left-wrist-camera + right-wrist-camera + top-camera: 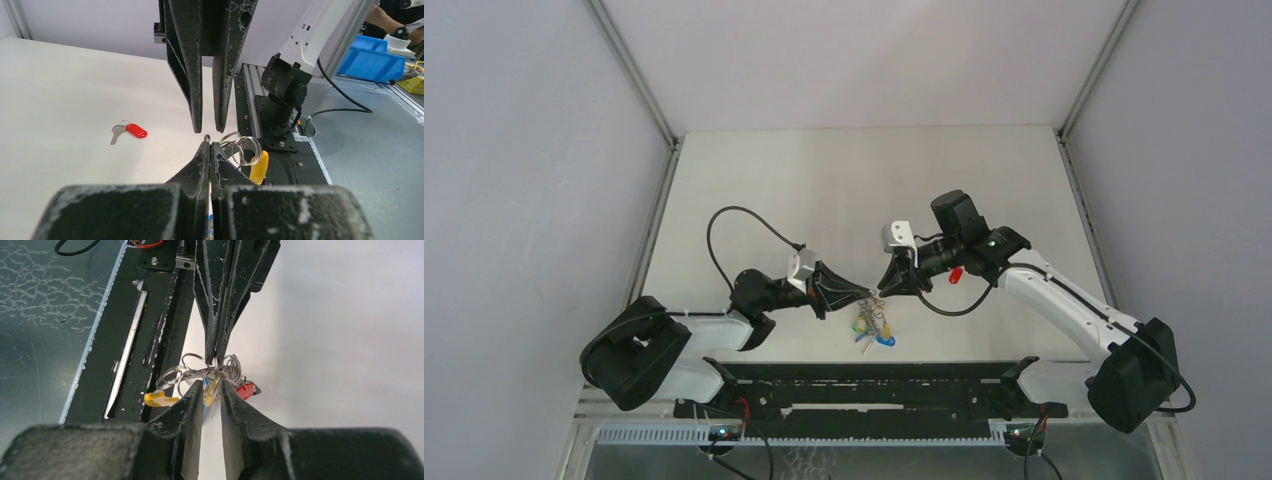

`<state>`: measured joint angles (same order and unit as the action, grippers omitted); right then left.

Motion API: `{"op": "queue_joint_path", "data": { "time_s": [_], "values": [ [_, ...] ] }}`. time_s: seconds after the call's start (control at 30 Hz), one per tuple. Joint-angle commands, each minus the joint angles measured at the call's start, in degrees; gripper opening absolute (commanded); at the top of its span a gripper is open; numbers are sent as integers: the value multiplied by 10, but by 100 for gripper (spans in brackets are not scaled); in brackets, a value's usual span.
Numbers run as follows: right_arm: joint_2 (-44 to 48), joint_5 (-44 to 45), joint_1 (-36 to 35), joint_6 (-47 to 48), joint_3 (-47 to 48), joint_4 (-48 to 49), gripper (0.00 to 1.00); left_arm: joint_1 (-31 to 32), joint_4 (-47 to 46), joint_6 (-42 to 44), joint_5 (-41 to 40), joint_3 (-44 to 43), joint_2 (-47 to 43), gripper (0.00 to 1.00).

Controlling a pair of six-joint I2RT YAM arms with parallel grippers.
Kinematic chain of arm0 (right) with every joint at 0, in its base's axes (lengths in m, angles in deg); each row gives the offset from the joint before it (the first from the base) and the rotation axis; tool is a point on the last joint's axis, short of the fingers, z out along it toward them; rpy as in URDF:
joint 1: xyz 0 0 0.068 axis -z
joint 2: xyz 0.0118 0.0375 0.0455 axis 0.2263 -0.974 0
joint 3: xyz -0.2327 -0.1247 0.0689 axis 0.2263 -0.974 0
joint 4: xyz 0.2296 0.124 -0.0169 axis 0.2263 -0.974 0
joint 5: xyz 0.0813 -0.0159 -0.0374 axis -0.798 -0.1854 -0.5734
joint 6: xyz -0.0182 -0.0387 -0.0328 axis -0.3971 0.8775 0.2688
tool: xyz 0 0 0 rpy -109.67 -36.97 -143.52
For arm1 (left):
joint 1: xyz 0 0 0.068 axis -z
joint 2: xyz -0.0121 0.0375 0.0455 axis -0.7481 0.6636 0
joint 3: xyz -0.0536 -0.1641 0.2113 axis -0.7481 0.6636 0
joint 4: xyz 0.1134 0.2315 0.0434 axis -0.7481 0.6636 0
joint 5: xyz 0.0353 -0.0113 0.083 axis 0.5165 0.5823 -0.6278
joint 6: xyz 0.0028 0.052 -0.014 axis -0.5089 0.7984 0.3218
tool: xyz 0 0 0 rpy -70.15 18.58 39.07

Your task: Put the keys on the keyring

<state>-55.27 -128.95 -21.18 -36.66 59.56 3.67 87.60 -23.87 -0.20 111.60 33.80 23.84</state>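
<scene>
- My left hand [210, 150] is pressed fully shut, its two fingers flat against each other, and it pinches the keyring [240, 147] by a small loop of wire that pokes out past the tips.
- The rest of the keyring, a tangle of grey wire loops, hangs just beside those tips, toward the right of the left wrist view. A yellow-headed key [259, 167] dangles below it.
- In the top view the bunch hangs under the meeting point of both hands, low in the middle of the frame, above the bench [60, 90].
- My right hand [207, 125] comes in tip to tip against the left one, nearly touching it. Its fingers stand a narrow slit apart.
- In the right wrist view a yellow piece [212, 390] shows in that slit. I cannot tell whether it is gripped or only lies behind the gap.
- A red-headed key [245, 390] on the bunch sits just right of my right fingertips in that same view.
- The loose red key [129, 131] lies flat on the bench, alone, left of centre in the left wrist view and well apart from both hands.
</scene>
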Motion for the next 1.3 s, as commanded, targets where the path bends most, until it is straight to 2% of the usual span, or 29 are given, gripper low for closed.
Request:
{"op": "queue_joint_path", "data": {
  "time_s": [0.0,0.33,0.4,0.47,0.57,0.6,0.83,1.0,1.17,1.27],
  "values": [
    [-7,-5,-10,-5,1,30,19,-3,-48,-12,-16,-41,-8,0],
    [-32,-3,-16,-14,0,56,16,-2,-49,-17,-14,-45,-8,0],
    [-33,-1,-16,-17,0,60,12,-2,-49,-18,-13,-45,-7,0],
    [-31,3,-16,-19,2,58,1,-2,-49,-18,-13,-45,-6,0],
    [-32,24,-17,-15,20,25,0,-2,-49,-16,-13,-43,-3,0],
    [-33,31,-18,-13,29,9,0,-2,-49,-15,-15,-41,-1,2],
    [-51,143,-40,-22,121,-134,0,-15,-49,-5,-16,-32,14,28],
    [-106,251,-77,-43,204,-252,0,-20,-48,6,-25,-25,11,37],
    [-164,390,-111,-105,290,-320,0,-23,-48,16,-51,-12,8,44],
    [-197,424,-126,-122,334,-362,0,-23,3,47,-80,-5,-7,49]
  ]
}}
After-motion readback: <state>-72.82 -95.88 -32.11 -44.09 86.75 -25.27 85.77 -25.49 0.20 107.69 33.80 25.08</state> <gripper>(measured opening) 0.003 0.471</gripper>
